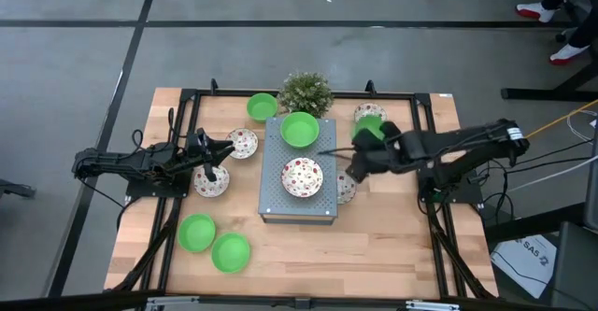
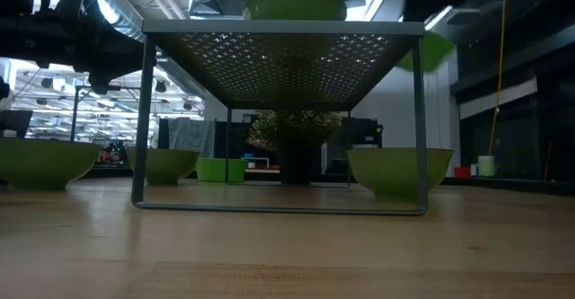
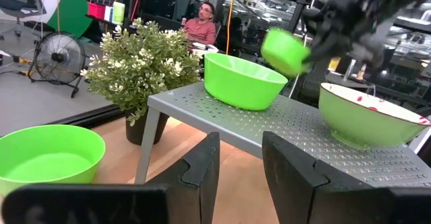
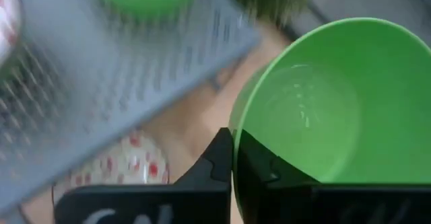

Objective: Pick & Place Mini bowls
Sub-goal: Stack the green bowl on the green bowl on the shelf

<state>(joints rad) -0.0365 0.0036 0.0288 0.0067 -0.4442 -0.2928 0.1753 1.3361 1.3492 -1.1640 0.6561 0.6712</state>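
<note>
the right gripper [image 1: 363, 152] pinches the rim of a plain green mini bowl [image 1: 368, 130], holding it in the air just right of the grey perforated stand [image 1: 271, 197], where a green bowl [image 1: 299, 130] and a speckled bowl [image 1: 302, 177] sit. the left gripper [image 1: 217, 149], fingers narrowly parted and empty, waits left of the stand.

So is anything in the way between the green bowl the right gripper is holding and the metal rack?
Nothing visible blocks it. The right gripper holds the green bowl in the air beside the rack. The rack already bears a green bowl and a speckled bowl, with bare surface around them.
</note>
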